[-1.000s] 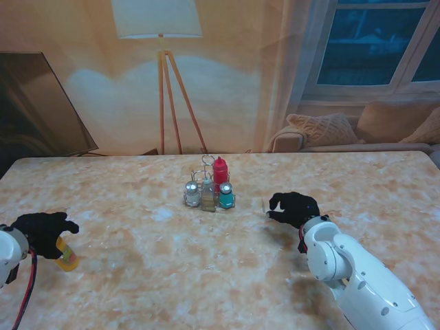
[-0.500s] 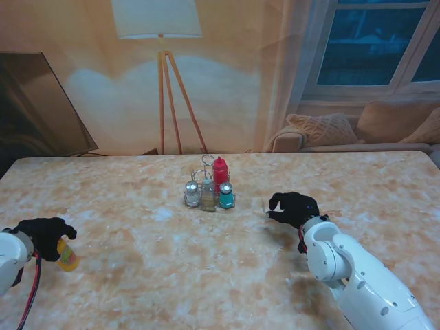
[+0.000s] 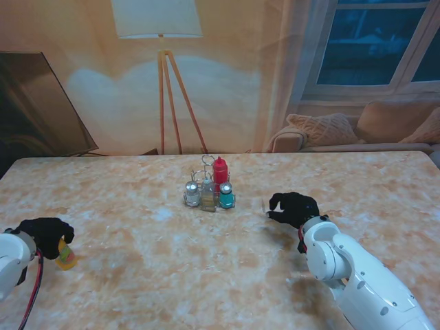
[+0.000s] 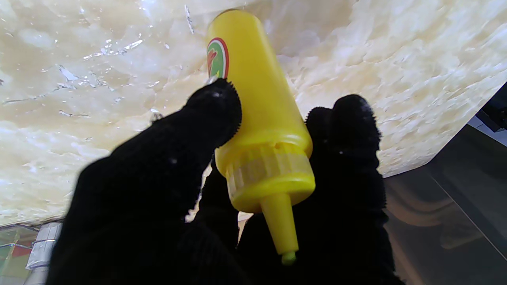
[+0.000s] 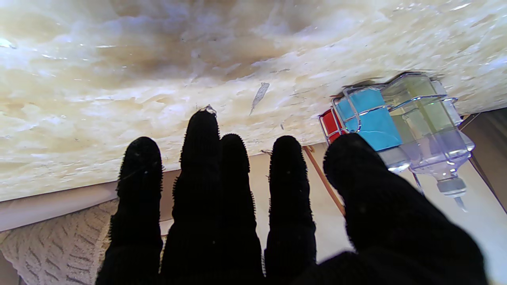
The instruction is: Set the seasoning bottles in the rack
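- Stand view: the wire rack (image 3: 208, 192) stood mid-table and already carried a red bottle (image 3: 220, 170), a teal shaker (image 3: 225, 196) and two clear ones. The yellow bottle (image 3: 66, 255) was well apart from the rack, off to its left and nearer to me, close to the table (image 3: 158, 268) edge. The left hand (image 3: 44, 235) was curled over it, likely to carry it to the rack. The right hand (image 3: 294, 207) rested near the rack, on its right, holding nothing.
- Left wrist view: black fingers (image 4: 214, 114) pressed both sides of the yellow bottle (image 4: 253, 118), clamping the body above the cap; its nozzle (image 4: 279, 221) pointed toward the palm, so the bottle sat tilted in the grip.
- Right wrist view: the right hand (image 5: 222, 206) had its fingers stretched out and slightly apart, empty, probably waiting clear of the rack (image 5: 396, 107), which stood just beside its thumb.
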